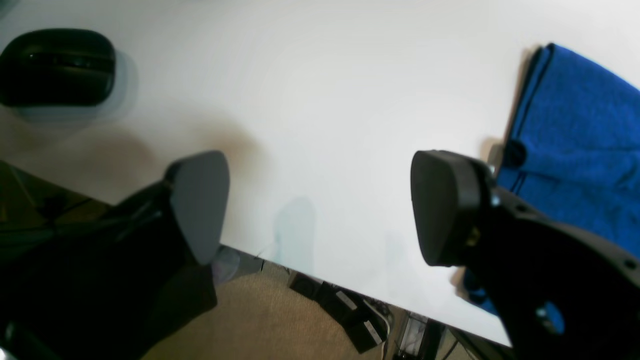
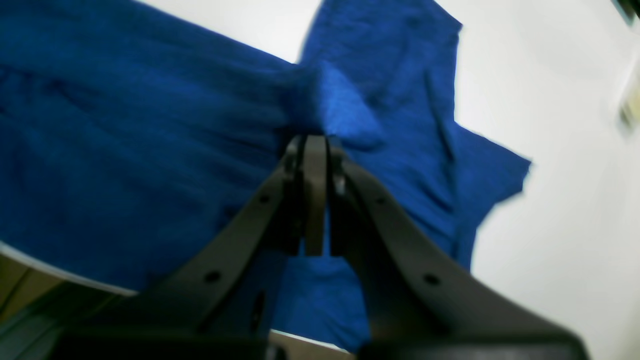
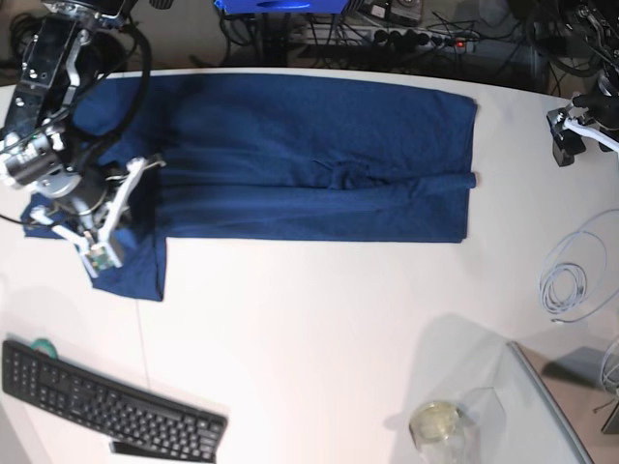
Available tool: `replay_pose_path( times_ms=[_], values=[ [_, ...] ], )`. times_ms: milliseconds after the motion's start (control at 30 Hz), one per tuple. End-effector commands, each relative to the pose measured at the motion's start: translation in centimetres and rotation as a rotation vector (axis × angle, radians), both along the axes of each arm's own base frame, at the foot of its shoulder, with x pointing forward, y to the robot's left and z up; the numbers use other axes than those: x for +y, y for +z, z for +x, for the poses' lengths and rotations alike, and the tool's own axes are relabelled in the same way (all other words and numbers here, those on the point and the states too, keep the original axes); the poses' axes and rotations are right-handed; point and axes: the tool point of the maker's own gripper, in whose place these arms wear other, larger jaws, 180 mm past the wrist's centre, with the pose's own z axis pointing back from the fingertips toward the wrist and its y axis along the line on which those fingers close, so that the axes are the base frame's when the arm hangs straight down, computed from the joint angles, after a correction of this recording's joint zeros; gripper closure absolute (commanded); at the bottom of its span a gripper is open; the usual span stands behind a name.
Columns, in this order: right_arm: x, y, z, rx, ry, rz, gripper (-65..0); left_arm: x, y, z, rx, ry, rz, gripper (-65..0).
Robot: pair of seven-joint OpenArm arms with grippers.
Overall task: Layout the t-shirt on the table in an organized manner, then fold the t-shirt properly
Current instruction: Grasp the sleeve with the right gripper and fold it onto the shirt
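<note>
Pinching: right gripper (image 2: pixel 315 145) clenched on shirt (image 3: pixel 309 164) fabric at 9 o'clock
Left gripper (image 1: pixel 320 205): released, over bare table (image 3: pixel 319 329)
Keyboard (image 3: pixel 106 401): 7 o'clock

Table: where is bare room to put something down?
The table is bare between the t-shirt and the keyboard, across to the glass. Crowded: the far left by the right end effector; the right edge with the cable.
</note>
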Motion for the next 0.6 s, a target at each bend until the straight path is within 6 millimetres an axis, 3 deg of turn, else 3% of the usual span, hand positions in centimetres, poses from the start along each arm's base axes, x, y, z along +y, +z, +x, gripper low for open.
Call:
replay_pose_path(
  times_ms=[0, 300, 567],
  values=[
    [1.1, 1.1, 0.6, -0.052, 0.034, 0.017, 0.0, 0.7, 1.3, 0.5, -0.035, -0.005, 0.031, -54.1],
    [10.3, 1.5, -0.2, -0.070, 0.303, 0.091, 0.0, 0.8, 1.2, 0.3, -0.029, -0.004, 0.033, -54.1],
    [17.6, 2.4, -2.3, -0.081, 0.531, 0.144, 0.0, 3.1, 0.6, -1.7, 0.132, -0.003, 0.176, -54.1]
  ],
)
